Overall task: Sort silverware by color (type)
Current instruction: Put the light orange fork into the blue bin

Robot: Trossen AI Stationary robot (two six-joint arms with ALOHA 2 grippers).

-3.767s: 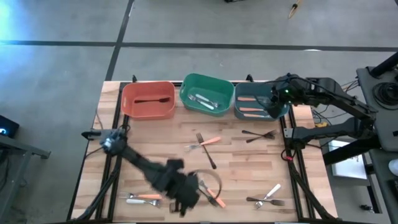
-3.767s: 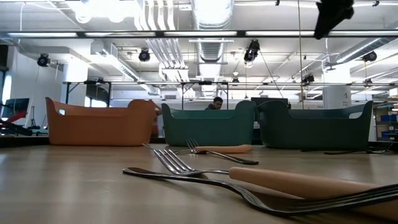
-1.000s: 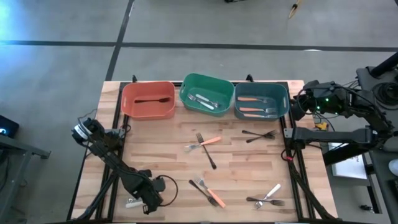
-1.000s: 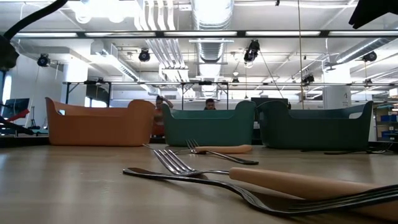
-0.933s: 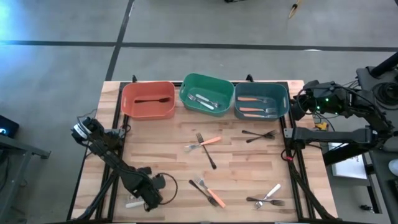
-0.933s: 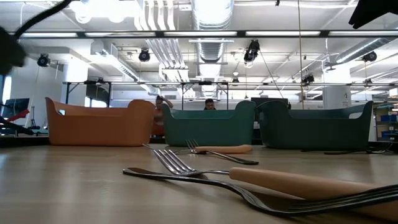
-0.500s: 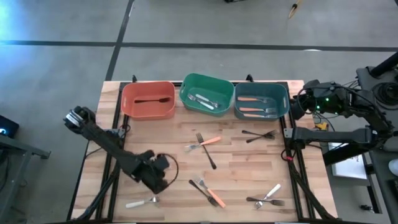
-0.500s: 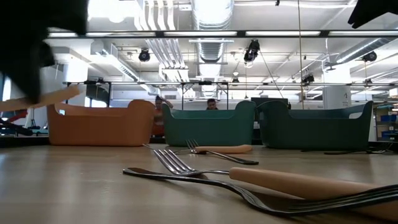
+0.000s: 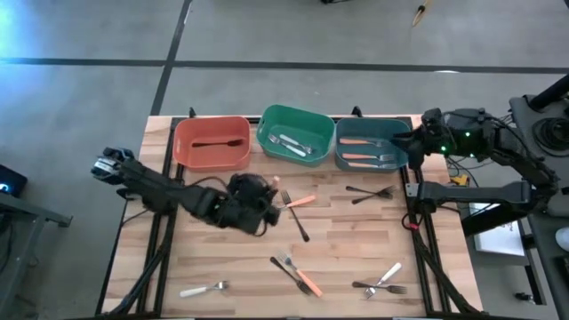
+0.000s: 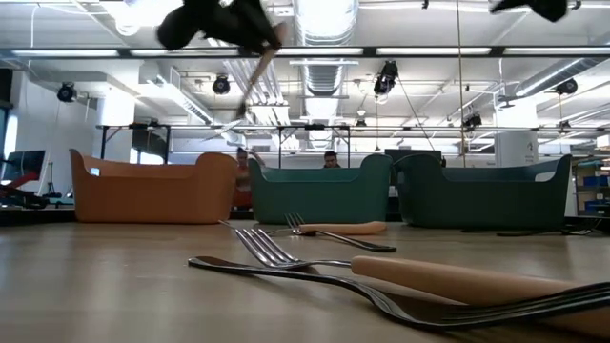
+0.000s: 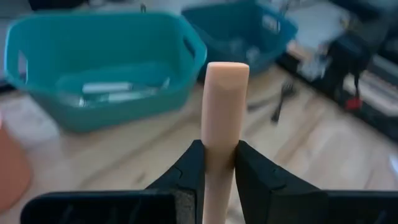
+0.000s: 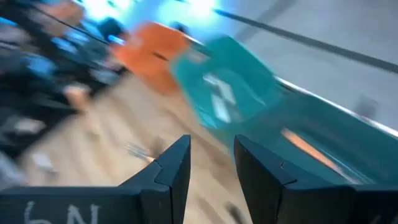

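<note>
My left gripper [image 9: 267,197] hovers over the table's middle, in front of the green bin [image 9: 295,133], shut on an orange-handled fork [image 11: 222,124]. In the low view it is high above the table [image 10: 243,21]. My right gripper [image 12: 211,165] is open and holds nothing, above the right end of the teal bin [image 9: 372,144]. The red-orange bin [image 9: 212,142] holds a black fork, the green bin white forks, the teal bin orange ones. Loose forks lie flat on the table: an orange one [image 9: 300,201], black ones [image 9: 369,191], a white one [image 9: 204,289]. My left gripper pinches the orange handle [image 11: 219,163] between its two fingers, which lie across it. The handle's blunt free end [image 11: 227,71] sticks out past the fingertips. The fork is lifted clear of the table; in the low view it slants down below the gripper [image 10: 255,76].
More forks lie near the table's near edge: an orange and a dark one crossed [image 9: 298,274], a white and a black one [image 9: 382,280]. Two of them fill the low view's foreground [image 10: 400,286]. The three bins stand in a row along the far edge. People show in the room beyond.
My left gripper has risen from the table's near left corner with the orange-handled fork and swung toward the far edge and the middle, ending in front of the green bin. The white fork stayed at the near left. My right gripper has edged left over the teal bin's end.
</note>
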